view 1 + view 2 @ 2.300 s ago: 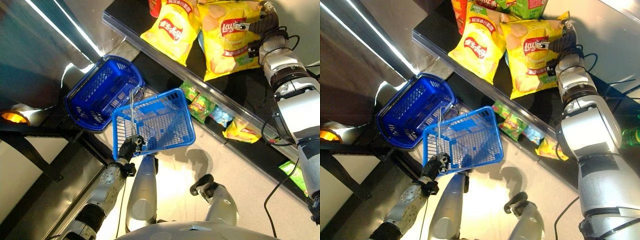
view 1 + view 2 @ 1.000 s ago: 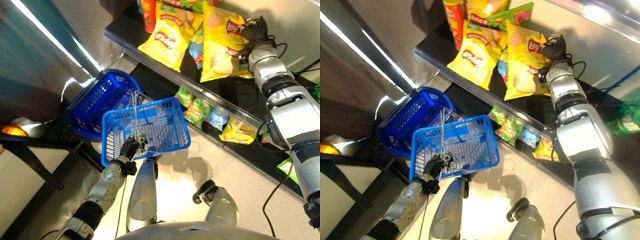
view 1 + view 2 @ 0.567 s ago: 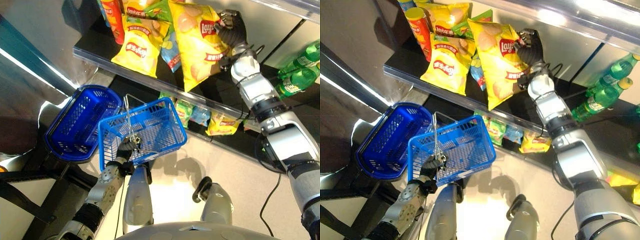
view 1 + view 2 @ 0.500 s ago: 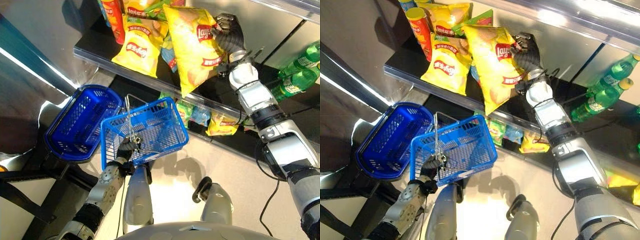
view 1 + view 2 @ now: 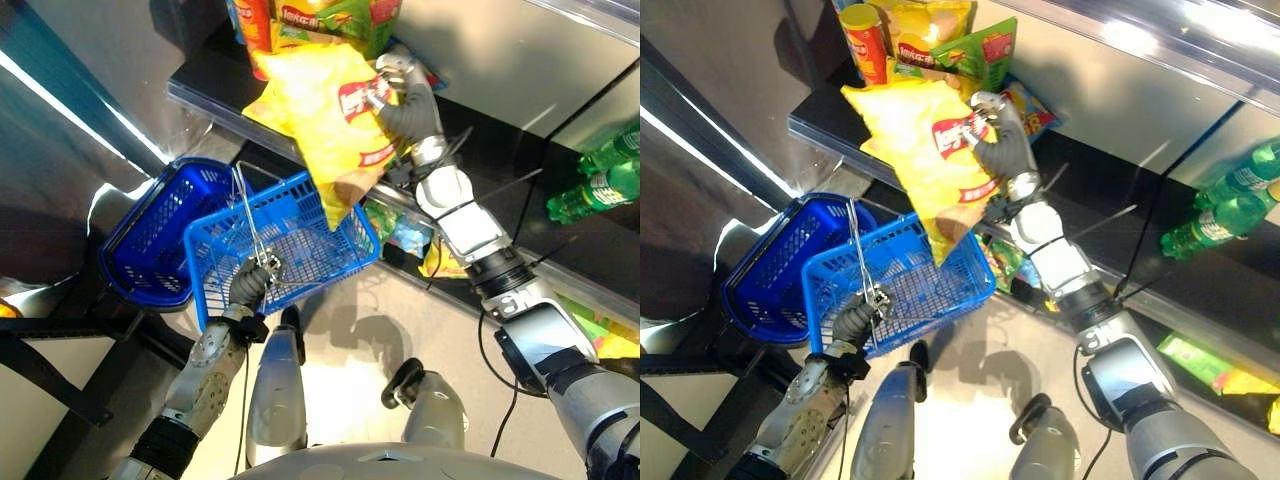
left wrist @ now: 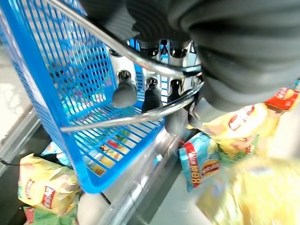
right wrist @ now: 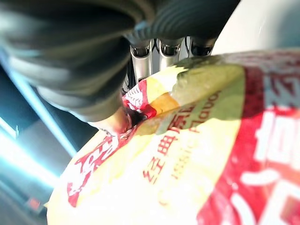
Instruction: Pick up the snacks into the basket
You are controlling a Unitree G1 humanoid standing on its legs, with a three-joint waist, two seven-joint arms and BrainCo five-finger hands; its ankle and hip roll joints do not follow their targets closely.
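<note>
The right robot hand [image 5: 1002,140], fingers pinching a large yellow chip bag [image 5: 925,150], has lifted it off the shelf [image 5: 820,120] and is moving it toward the blue basket [image 5: 910,275], whose handle the left robot hand [image 5: 250,283] grips, for dropping.

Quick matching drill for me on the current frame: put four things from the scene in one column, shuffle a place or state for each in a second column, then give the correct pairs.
Things
1. yellow chip bag
2. light blue basket
3. dark blue basket
4. red can

Places or states
A. standing on the black shelf
B. hanging by its wire handle from the left hand
C. pinched in the right hand, moving toward the carried basket
D. resting tilted behind the carried basket, in neither hand

Pairs: 1-C, 2-B, 3-D, 4-A
</note>
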